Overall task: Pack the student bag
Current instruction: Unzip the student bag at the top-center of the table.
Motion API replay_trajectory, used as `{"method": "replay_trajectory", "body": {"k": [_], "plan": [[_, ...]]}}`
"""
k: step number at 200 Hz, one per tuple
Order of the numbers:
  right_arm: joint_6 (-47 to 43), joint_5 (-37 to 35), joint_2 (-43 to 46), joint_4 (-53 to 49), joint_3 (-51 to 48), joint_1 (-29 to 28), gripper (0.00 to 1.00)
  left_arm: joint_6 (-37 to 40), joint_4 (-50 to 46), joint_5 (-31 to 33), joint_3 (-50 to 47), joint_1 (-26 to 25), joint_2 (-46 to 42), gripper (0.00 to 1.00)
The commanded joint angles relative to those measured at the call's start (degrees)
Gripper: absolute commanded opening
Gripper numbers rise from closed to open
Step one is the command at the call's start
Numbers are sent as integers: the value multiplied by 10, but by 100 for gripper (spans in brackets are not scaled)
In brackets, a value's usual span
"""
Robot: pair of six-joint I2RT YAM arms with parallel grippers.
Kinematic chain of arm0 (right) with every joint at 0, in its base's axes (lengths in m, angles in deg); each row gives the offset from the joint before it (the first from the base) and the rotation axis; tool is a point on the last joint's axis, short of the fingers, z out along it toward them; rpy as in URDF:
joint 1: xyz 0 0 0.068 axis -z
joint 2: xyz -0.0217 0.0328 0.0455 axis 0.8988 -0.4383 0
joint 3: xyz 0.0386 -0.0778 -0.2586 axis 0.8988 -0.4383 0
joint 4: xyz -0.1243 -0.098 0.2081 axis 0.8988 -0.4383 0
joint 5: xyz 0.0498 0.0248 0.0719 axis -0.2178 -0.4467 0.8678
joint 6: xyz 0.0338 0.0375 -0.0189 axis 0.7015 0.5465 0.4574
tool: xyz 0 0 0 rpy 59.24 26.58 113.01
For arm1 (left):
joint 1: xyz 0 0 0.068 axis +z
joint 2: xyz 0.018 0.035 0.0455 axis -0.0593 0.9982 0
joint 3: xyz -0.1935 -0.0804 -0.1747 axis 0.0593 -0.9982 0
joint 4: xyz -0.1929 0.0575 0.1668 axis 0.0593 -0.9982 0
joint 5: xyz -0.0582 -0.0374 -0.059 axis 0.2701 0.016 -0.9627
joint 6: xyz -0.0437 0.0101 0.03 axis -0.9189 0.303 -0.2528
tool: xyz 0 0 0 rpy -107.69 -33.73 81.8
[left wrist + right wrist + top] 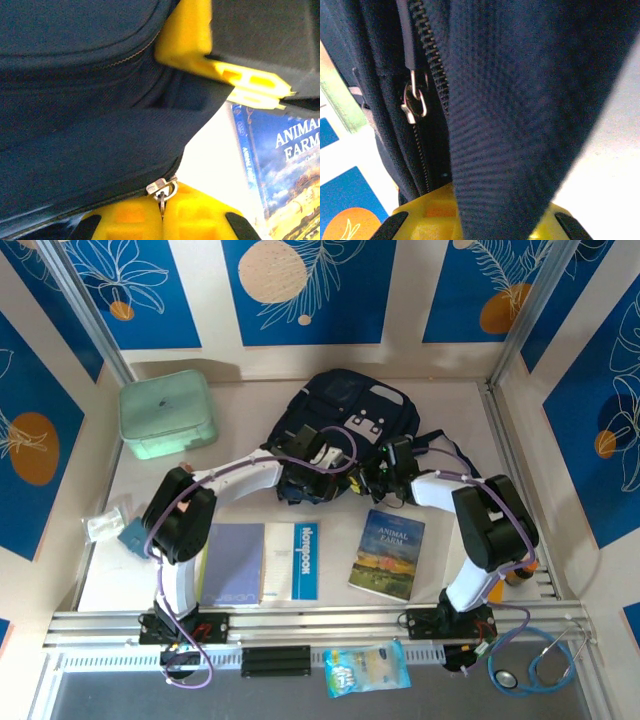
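Evidently, the left tool (162,212) pinched the metal zipper pull (161,189) of the dark navy woven-fabric backpack (350,405); the right tool (492,207) clamped its coarse edge over smooth pale desk (615,165).

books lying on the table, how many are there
3, all near the front: a lavender notebook on the left, a blue-and-white book directly right of it, and Animal Farm farther right. The student bag may hide more.
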Motion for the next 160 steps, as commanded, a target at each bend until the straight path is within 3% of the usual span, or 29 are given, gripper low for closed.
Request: {"method": "replay_trajectory", "body": {"k": [1, 65, 128, 160], "plan": [[-49, -27, 11, -48, 19, 22, 10, 40, -75, -15, -3, 27, -45, 0], [-169, 54, -12, -77, 67, 64, 9, 47, -103, 6, -44, 102, -71, 0], [-293, 82, -22, -153, 132, 91, 9, 55, -112, 24, -33, 126, -82, 0], [-340, 98, -30, -196, 175, 94, 11, 41, -103, -1, -28, 126, -78, 0]]}}
